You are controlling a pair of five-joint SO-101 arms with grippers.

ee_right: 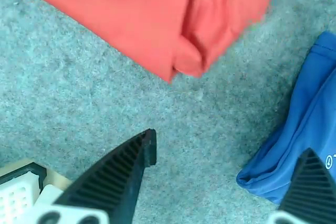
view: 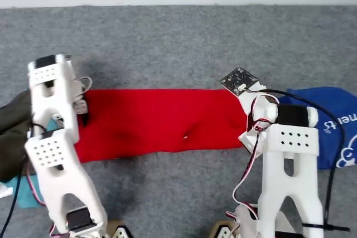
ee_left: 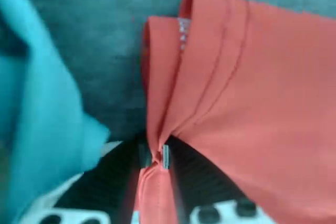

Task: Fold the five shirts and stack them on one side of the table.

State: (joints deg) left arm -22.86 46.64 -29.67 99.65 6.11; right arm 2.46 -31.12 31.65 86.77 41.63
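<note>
Stands with both white arms bent forward over the worktop (view: 167, 43), left arm (view: 56, 154) and right arm (view: 287, 160) side by side. Pinches a fold of the red shirt (ee_left: 252, 77) in the left hand (ee_left: 155, 156), jaws pressed together on the cloth. Holds the right hand (ee_right: 229, 150) pointing down over the worktop, jaws spread wide, apart from the cloth.
</note>
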